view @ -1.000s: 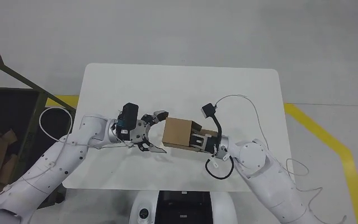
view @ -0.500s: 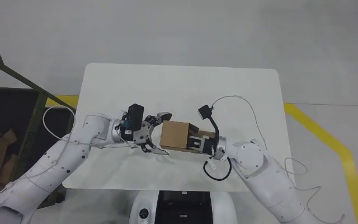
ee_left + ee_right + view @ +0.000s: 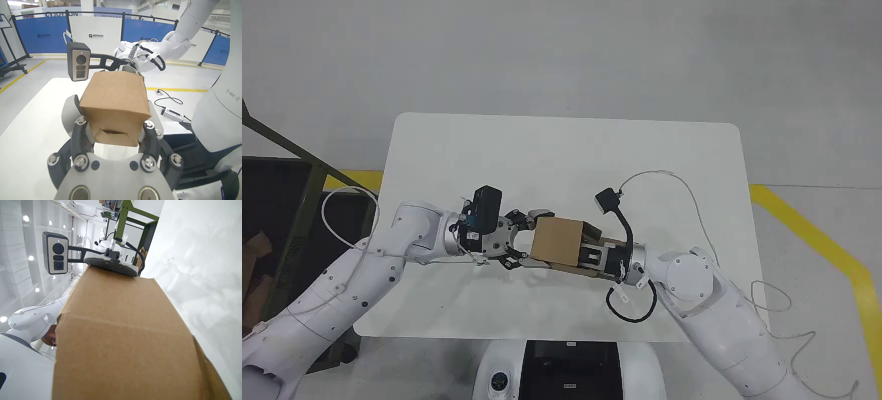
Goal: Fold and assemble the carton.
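Carton [image 3: 560, 243] over the table [image 3: 562, 150], mid-width, toward the near edge; left gripper [image 3: 520, 241] at its left end, one finger on either side, touching; right gripper [image 3: 592, 254] clamped on its right end; grippers face each other.

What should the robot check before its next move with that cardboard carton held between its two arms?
1. Right tool gripping the carton: ok.
2. Left tool straddling the carton's other end: ok.
3. End face by the left tool closed: ok, a small slit shows.
4. Flap at the right tool's end folded in: not ok, it sticks out.
5. Carton lifted off the table: ok.
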